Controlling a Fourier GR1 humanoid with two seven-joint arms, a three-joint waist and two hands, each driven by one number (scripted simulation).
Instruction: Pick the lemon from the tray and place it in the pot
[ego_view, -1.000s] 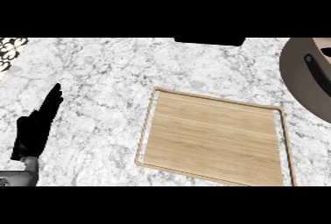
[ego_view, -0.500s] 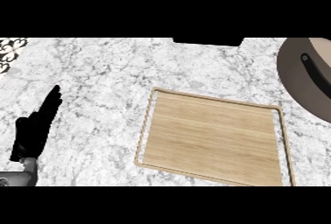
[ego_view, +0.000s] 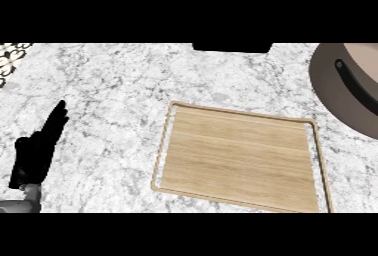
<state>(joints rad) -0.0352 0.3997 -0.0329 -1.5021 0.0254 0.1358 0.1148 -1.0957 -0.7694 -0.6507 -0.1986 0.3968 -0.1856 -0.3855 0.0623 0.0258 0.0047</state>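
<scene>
Left robot hand (ego_view: 37, 150) rests open, well apart from tray (ego_view: 240, 155).

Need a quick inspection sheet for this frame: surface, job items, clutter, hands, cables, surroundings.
Surface: marble counter, white with grey veins.
Job's things: wooden tray lies flat at centre-right, nothing on it; pot is cut by the right edge, with a dark handle on it. No lemon seen in this view.
Clutter: nothing seen.
Hands: left hand at the lower left, fingers straight, resting, holding nothing. Right hand not in view.
Cables: nothing seen.
Surroundings: a dark rectangular shape at the counter's far edge; patterned black-and-white floor beyond the counter at the top left corner; nothing else seen.
</scene>
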